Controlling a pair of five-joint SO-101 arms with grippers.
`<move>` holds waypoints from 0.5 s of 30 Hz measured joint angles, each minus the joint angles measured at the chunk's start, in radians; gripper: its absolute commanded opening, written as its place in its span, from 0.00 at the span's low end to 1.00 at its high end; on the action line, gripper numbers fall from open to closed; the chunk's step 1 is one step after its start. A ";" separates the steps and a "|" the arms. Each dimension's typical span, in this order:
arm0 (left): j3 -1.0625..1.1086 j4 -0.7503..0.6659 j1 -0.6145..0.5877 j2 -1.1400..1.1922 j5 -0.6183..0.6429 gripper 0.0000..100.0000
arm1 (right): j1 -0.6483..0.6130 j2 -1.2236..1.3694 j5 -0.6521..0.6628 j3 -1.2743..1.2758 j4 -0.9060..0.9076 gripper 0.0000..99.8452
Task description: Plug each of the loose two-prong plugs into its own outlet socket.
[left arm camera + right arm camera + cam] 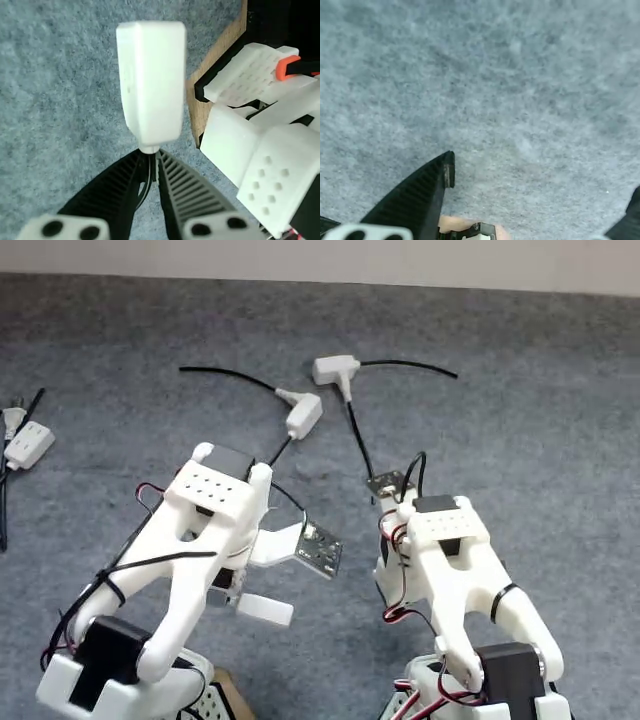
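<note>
Close to the near edge of the tabletop point(560, 440), the left claw point(150, 157) is clamped on the cord point(148, 174) just behind a white block point(151, 80), whose long axis continues straight out from the claw. The free socket point(28, 443) at the left edge lies well apart from it and, I judge, nearer to this arm. The right claw point(542, 180) has its fingers apart.

The held block's point(150, 80) face is turned away, so plug or socket cannot be told. One finger of the right gripper point(542, 187) is cut off by the picture's edge. A small white piece point(11, 420) at the high view's edge is cropped.
</note>
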 measured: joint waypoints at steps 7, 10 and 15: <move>-0.170 0.000 -0.087 0.239 -0.002 0.03 | -0.002 0.000 0.000 0.000 0.000 0.49; -0.302 -0.031 -0.140 0.298 -0.002 0.14 | -0.005 0.000 0.000 0.000 0.000 0.49; -0.381 -0.176 -0.199 0.304 0.048 0.48 | -0.005 0.000 0.000 0.000 0.000 0.49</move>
